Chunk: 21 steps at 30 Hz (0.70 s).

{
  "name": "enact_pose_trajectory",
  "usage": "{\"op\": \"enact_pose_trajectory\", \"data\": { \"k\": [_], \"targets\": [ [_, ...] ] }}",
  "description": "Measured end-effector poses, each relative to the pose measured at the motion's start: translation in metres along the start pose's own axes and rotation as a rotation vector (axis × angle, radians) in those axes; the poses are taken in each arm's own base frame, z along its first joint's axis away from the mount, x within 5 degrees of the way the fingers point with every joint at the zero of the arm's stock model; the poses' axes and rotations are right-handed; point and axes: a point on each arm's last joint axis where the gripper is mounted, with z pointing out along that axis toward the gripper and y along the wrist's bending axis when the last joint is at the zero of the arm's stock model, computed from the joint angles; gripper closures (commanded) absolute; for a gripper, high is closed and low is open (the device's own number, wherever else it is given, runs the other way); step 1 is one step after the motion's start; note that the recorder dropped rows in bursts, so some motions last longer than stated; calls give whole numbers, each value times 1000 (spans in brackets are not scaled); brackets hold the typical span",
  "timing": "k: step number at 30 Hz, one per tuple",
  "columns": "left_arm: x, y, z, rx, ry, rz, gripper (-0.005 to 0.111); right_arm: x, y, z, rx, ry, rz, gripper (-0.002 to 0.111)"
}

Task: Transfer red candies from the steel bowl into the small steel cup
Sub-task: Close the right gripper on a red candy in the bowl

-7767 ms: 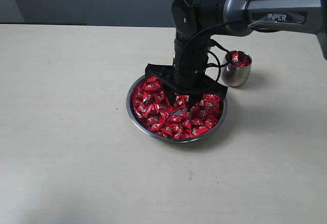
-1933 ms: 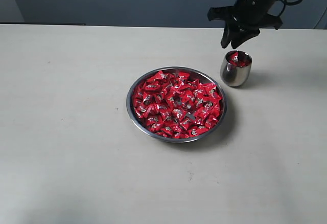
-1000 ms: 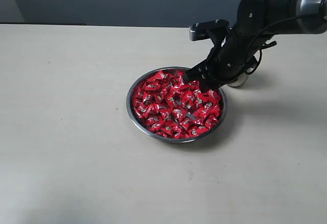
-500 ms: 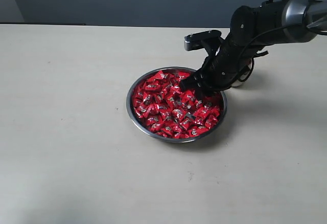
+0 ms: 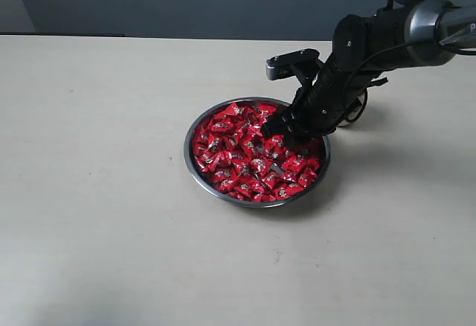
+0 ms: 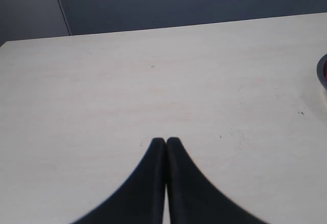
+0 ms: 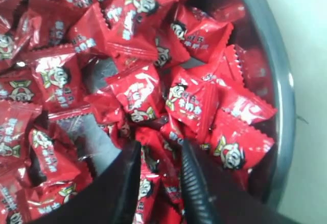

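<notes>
The steel bowl (image 5: 189,155) sits mid-table, heaped with red candies (image 5: 236,147) in crinkled wrappers. My right gripper (image 5: 287,134) reaches down into the bowl's right back part. Seen from the right wrist, that gripper (image 7: 159,147) is open, its fingertips (image 7: 134,150) pushed into the candies (image 7: 137,92) with wrappers lying between them, near the bowl's wall (image 7: 280,81). The small steel cup is hidden behind my right arm. The left gripper (image 6: 166,140) is shut and empty over bare table.
The beige table (image 5: 104,214) stretches wide around the bowl, with a dark wall behind its back edge. A sliver of the bowl's rim (image 6: 323,70) shows at the edge of the left wrist view.
My right gripper has come from above the cup down and leftward into the bowl, still open, and in the last half second sank a little deeper into the candies.
</notes>
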Motion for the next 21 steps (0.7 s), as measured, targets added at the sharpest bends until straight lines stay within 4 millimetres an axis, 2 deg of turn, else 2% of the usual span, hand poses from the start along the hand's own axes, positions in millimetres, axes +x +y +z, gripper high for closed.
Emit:
{"op": "enact_pose_trajectory", "data": {
  "k": [11, 14, 17, 21],
  "targets": [
    [0, 0, 0, 0, 0, 0, 106, 1, 13, 2, -15, 13, -28, 82],
    [0, 0, 0, 0, 0, 0, 106, 1, 13, 2, -10, 14, -34, 91],
    [0, 0, 0, 0, 0, 0, 106, 1, 12, 2, -4, 13, -42, 109],
    [0, 0, 0, 0, 0, 0, 106, 1, 12, 2, -2, 14, -48, 109]
  ]
}}
